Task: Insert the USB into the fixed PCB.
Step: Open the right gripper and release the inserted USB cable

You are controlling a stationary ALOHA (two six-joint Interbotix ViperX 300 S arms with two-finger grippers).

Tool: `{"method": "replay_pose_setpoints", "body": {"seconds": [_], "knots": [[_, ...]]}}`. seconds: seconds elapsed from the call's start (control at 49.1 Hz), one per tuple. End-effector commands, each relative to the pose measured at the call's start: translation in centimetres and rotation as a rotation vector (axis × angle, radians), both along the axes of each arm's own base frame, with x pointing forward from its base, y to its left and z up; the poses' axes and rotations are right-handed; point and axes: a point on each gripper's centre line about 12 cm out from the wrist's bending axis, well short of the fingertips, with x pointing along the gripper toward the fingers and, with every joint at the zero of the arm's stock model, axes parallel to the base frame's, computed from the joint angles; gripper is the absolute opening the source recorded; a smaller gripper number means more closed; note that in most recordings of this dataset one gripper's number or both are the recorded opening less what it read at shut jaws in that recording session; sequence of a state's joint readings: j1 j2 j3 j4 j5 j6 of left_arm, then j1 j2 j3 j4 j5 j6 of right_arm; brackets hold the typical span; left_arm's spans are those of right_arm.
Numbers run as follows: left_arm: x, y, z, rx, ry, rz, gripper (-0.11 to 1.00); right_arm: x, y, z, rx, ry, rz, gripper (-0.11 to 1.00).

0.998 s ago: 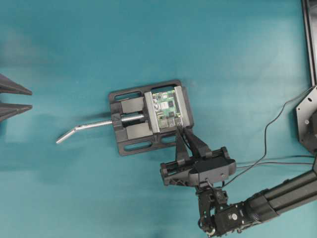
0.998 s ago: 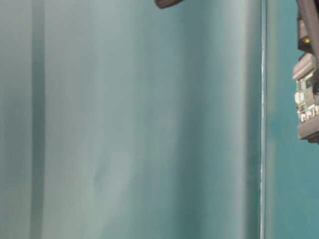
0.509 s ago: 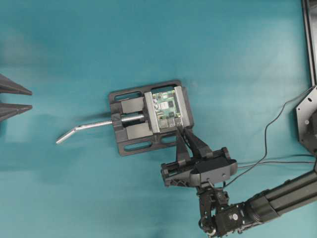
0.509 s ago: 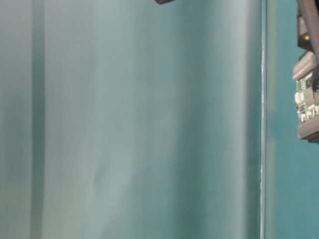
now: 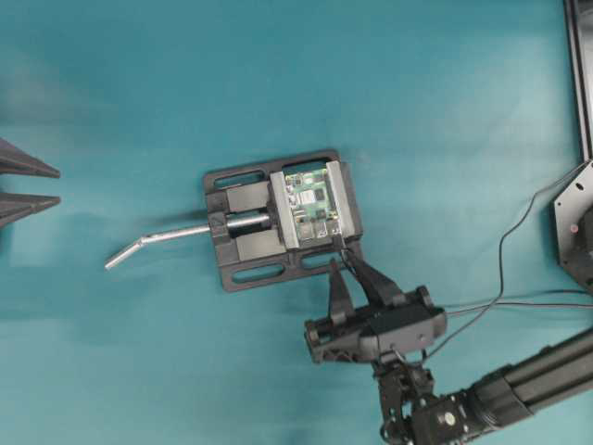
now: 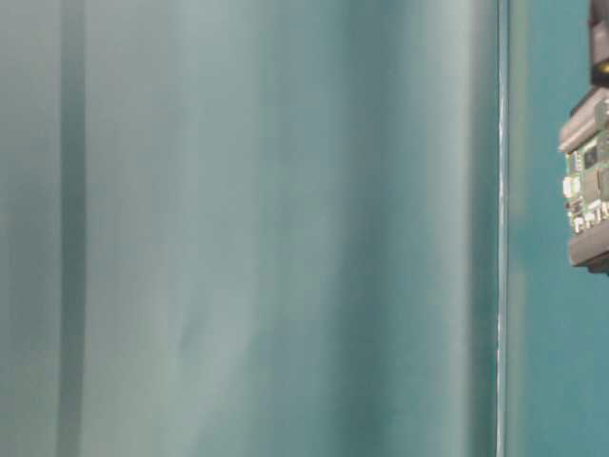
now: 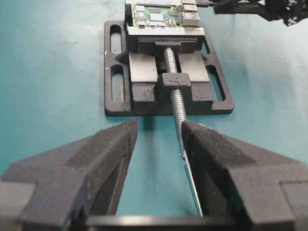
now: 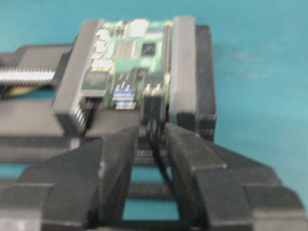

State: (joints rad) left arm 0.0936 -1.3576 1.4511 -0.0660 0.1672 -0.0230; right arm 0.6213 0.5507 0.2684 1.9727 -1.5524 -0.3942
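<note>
A small green rectangular circuit board, studded with silver and black chips, sat clamped between two grey metal jaws of a matte black vise whose flat base had slotted holes. The vise rested on a smooth teal counter. A bright threaded screw ran out of the vise through a black block embossed with the numeral 4, ending in a bent silver handle on the side of the vise away from the board.

The small dark rectangular plug met the board's near edge between the grey jaws, its thin black cable trailing back between the right pincer's fingers. The black, blocky right pincer stood just beside the vise with its fingers drawn narrow, flanking the plug's rear; blur hid whether they pressed it. A thin black wire curved along the right arm.

The left pincer, well apart from the vise beyond the handle, gaped wide and held nothing, its broad pads textured and dull.
</note>
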Motion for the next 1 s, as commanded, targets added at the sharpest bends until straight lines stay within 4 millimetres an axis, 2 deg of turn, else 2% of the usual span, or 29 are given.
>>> {"method": "replay_pose_setpoints", "body": {"seconds": [0.0,0.102,0.448,0.733,0.978], "knots": [[0.2,0.0,0.6,0.000,-0.012,0.000,0.53,0.3,0.2,2.2,0.032,-0.049,0.000,0.43],[0.2,0.0,0.6,-0.002,-0.012,-0.002,0.53,0.3,0.2,2.2,0.031,-0.050,0.001,0.48],[0.2,0.0,0.6,0.000,-0.012,-0.002,0.53,0.2,0.2,2.5,0.026,-0.021,0.014,0.48],[0.2,0.0,0.6,0.000,-0.012,-0.002,0.53,-1.0,-0.7,4.8,0.006,0.061,0.052,0.48],[0.2,0.0,0.6,0.000,-0.014,-0.002,0.53,-4.0,-2.0,7.9,-0.013,0.039,0.106,0.48]]}}
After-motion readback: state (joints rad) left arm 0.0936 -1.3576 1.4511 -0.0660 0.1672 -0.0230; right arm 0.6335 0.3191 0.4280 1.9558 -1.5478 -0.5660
